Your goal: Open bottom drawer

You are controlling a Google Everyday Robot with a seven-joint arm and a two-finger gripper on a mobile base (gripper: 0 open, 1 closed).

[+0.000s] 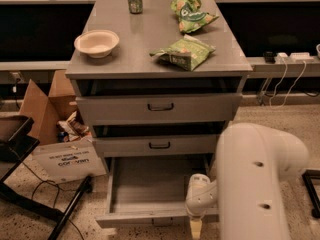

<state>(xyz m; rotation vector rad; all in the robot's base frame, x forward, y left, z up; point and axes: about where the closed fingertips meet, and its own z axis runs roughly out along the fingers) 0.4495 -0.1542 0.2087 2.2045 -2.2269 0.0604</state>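
The robot's pale two-finger gripper (196,228) is found low in the camera view, at the front edge of the bottom drawer (150,184), a grey metal drawer with a shallow plain tray. It sits somewhat right of that edge's middle. It is fully apart; whether the drawer is touched cannot be told. The tray lies behind and mostly left of the gripper, with its front panel running left to right and its travel directed toward the camera. The drawer is seen drawn well out beneath the mid-sized grey drawer (159,145) and the tall-fronted grey drawer (160,106). Its plain grey interior is exposed, and its small handle can be made out. The task is judged nearly or wholly done; any further pull would be made straight outward
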